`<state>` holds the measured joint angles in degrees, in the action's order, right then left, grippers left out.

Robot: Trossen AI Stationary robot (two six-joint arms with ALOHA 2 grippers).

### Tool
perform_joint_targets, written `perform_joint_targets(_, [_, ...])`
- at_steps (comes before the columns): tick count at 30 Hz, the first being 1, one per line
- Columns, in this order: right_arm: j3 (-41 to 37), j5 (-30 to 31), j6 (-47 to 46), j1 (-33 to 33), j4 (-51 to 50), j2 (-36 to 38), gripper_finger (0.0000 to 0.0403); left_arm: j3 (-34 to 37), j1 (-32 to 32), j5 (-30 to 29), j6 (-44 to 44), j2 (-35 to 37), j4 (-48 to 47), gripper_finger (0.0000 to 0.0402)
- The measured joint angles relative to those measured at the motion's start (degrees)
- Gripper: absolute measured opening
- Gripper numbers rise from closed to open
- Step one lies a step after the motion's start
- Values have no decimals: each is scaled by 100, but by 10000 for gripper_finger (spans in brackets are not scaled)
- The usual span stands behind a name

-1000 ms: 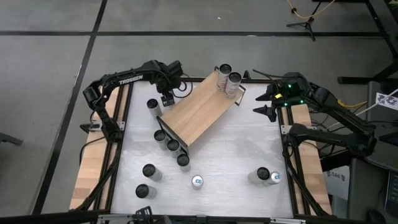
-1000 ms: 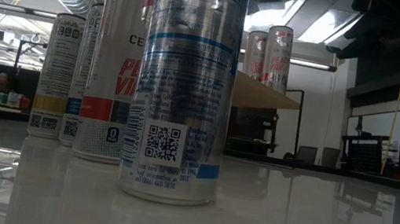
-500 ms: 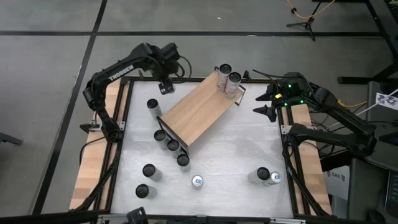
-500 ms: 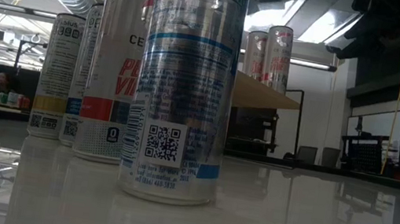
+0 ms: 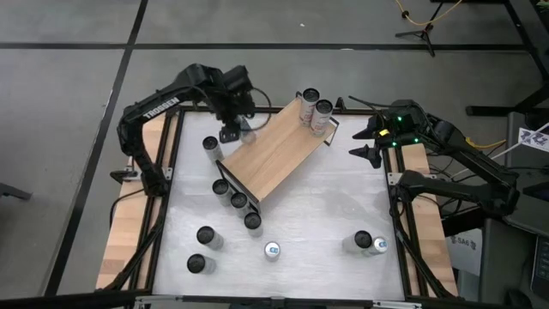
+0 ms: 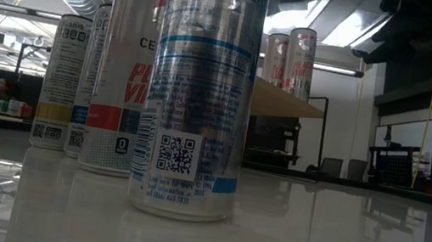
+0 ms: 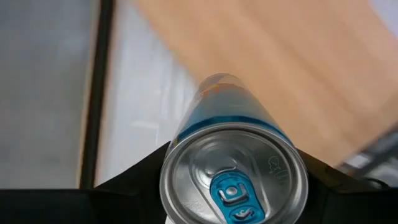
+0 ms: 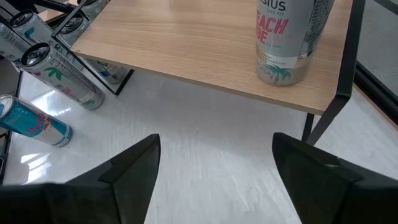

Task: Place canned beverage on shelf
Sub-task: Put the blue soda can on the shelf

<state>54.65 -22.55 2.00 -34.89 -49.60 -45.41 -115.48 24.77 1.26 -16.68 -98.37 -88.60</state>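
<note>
We have swung the left end effector (image 5: pixel 233 120), gripping a can (image 7: pixel 233 168), toward the shelf (image 5: pixel 274 153) at 12 o'clock; the right end effector (image 8: pixel 214 165) waits open.

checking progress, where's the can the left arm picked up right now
In the high view the blue-topped can is held in the left gripper, raised near the table's far-left corner, just off the shelf's left end.

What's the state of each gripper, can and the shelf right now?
left gripper: jaws shut on blue-top can, over the shelf's far-left end
right gripper: jaws open, empty, parked at the table's right edge
shelf: on the table, two cans upright at its far end
loose cans: upright on the table along the shelf's left end and in front
</note>
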Motion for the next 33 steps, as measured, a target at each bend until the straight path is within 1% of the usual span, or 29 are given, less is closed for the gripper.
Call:
perform_joint_targets(8, [2,0,0,0,0,2,305,0,-930,-22,4,0,-9,222])
perform_joint_targets(15, [0,0,-1,0,0,1,305,0,-1477,-26,1,0,-9,223])
perform_joint_targets(22, [0,0,-2,0,0,0,305,0,-1703,-40,-95,0,-9,223])
perform_joint_targets(33, [1,2,0,0,0,0,305,0,-1733,-59,-153,0,-178,223])
